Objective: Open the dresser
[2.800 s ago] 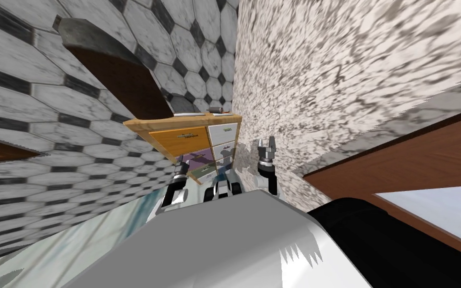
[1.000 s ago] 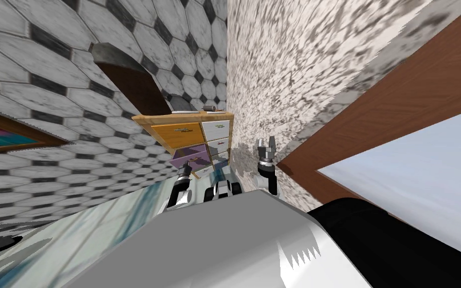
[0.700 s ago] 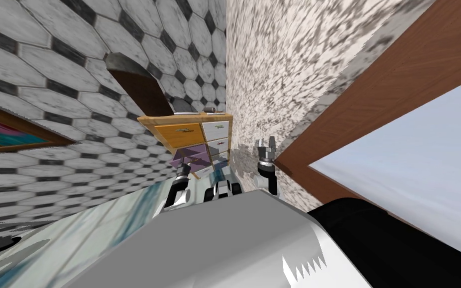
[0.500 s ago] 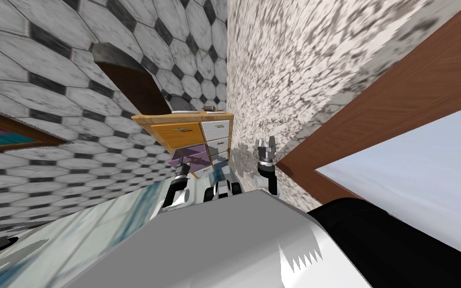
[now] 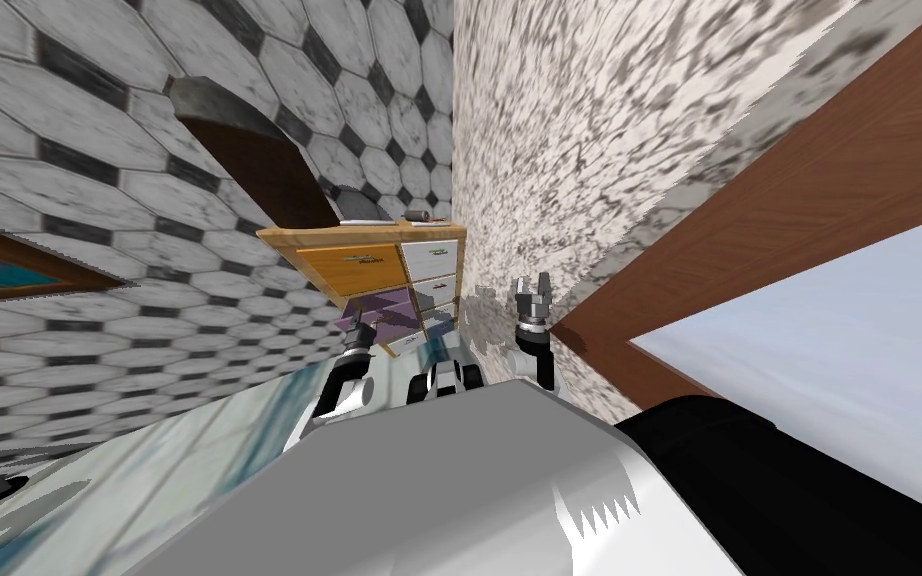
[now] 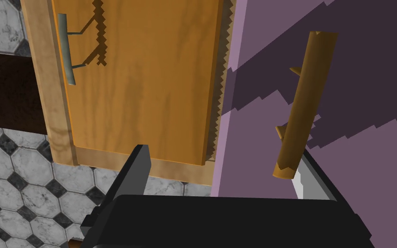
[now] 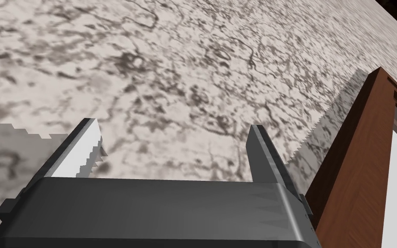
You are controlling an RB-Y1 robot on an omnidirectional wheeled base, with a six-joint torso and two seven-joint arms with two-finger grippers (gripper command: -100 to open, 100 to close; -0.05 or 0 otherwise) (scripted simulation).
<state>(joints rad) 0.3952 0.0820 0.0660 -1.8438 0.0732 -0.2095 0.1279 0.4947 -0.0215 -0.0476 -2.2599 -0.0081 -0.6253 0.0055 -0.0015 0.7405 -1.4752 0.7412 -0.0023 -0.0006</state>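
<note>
Currently the left gripper (image 6: 223,163) has its jaws spread and grips nothing: one finger (image 6: 135,172) sits in front of the orange drawer (image 6: 141,77), while the other is tucked just behind the lower end of the brown handle (image 6: 305,99) on the purple drawer (image 6: 365,129), contact unclear. Purple drawer juts out of the dresser (image 5: 294,240), which stands straight ahead in the corner, against the hex-tiled wall (image 5: 99,130) and beside the speckled wall (image 5: 599,120). Right gripper (image 5: 534,292) is raised off to the dresser's side, jaws likewise spread, facing the speckled wall near a brown window frame (image 5: 799,200).
</note>
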